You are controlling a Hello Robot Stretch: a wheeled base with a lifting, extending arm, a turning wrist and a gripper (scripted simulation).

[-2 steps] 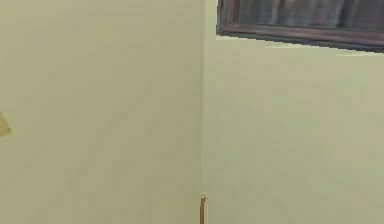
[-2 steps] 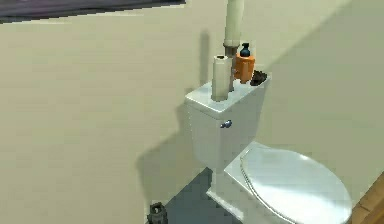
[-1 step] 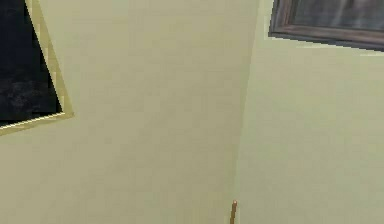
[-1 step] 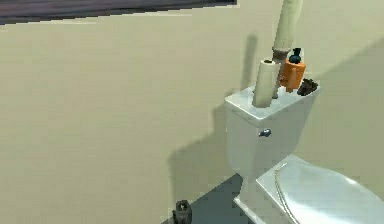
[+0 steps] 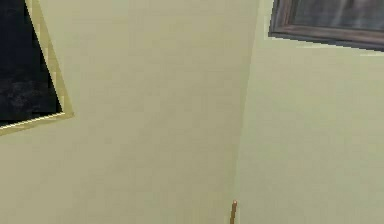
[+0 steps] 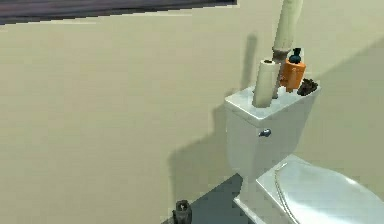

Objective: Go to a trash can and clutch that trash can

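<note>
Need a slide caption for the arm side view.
White toilet against a cream wall, with a pale upright roll and an orange bottle standing on its tank.

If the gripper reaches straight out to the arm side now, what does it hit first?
Likely the cream wall, left of the white toilet; depth is unclear.

Pale walls [image 5: 150, 120] bear a picture [image 5: 22, 60] and window [image 5: 330, 18].

One toilet [image 6: 262, 140], one orange bottle [image 6: 292, 71], one gold-framed picture [image 5: 24, 62]
</note>
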